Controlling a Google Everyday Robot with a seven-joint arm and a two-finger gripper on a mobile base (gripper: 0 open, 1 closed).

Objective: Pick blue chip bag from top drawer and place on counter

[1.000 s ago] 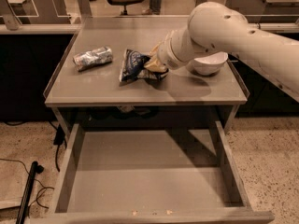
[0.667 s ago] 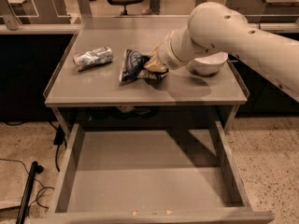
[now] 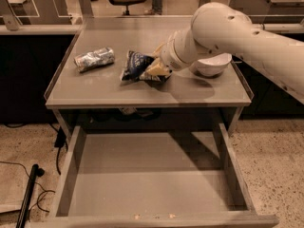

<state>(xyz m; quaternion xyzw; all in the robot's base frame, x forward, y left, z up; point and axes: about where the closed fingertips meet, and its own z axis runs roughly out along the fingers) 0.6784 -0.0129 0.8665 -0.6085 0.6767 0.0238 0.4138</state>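
Observation:
The blue chip bag [image 3: 132, 64] lies on the counter [image 3: 109, 90], near its middle. My gripper [image 3: 156, 71] is at the bag's right edge and touches it; the big white arm [image 3: 237, 37] reaches in from the right and hides most of the gripper. The top drawer [image 3: 152, 175] is pulled fully open below the counter, and its grey floor is bare.
A silvery crushed can [image 3: 94, 59] lies on the counter left of the bag. A white bowl [image 3: 212, 64] sits on the counter's right side, partly behind the arm. A black cable and a pole [image 3: 28, 194] lie on the floor at the left.

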